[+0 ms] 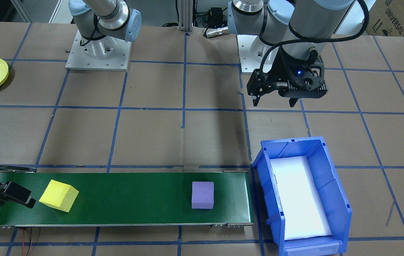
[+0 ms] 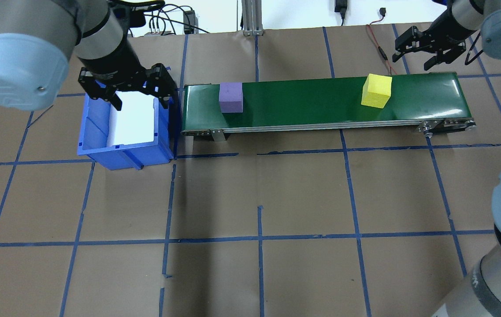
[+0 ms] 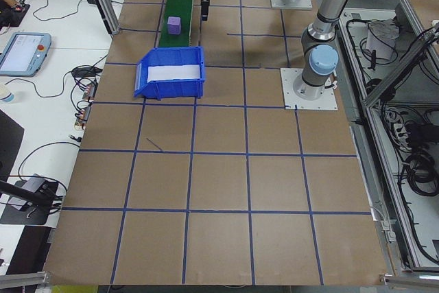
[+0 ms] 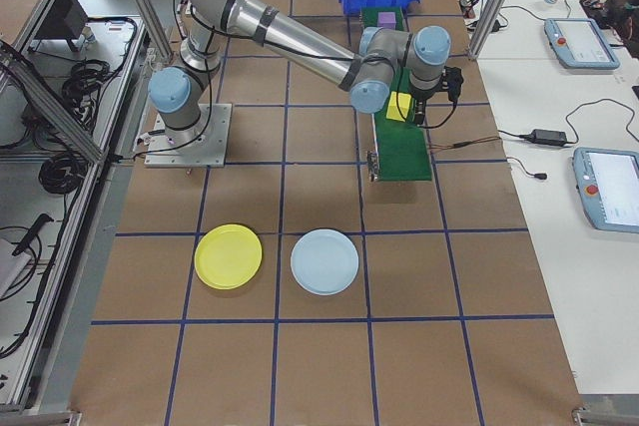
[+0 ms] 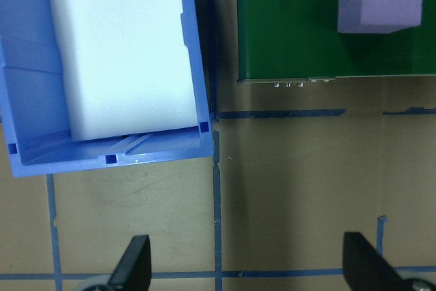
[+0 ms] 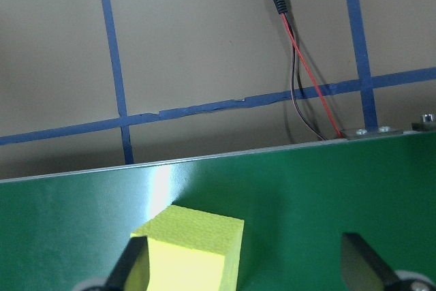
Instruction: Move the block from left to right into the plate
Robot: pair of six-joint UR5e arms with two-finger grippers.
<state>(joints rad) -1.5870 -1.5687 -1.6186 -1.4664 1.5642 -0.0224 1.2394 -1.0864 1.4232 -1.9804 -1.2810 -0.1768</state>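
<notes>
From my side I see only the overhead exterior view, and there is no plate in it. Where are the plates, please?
Observer: In the exterior right view, a yellow plate and a light blue plate lie side by side on the table, past the conveyor's end, apart from it.
Operator: Is the right gripper already around the yellow block?
Observer: Not yet. In the right wrist view, the right gripper is open, and the yellow block sits towards one finger, not centred.
Operator: And the left gripper?
Observer: Its wrist view shows the left gripper open and holding nothing, above bare table beside the blue bin.
</notes>
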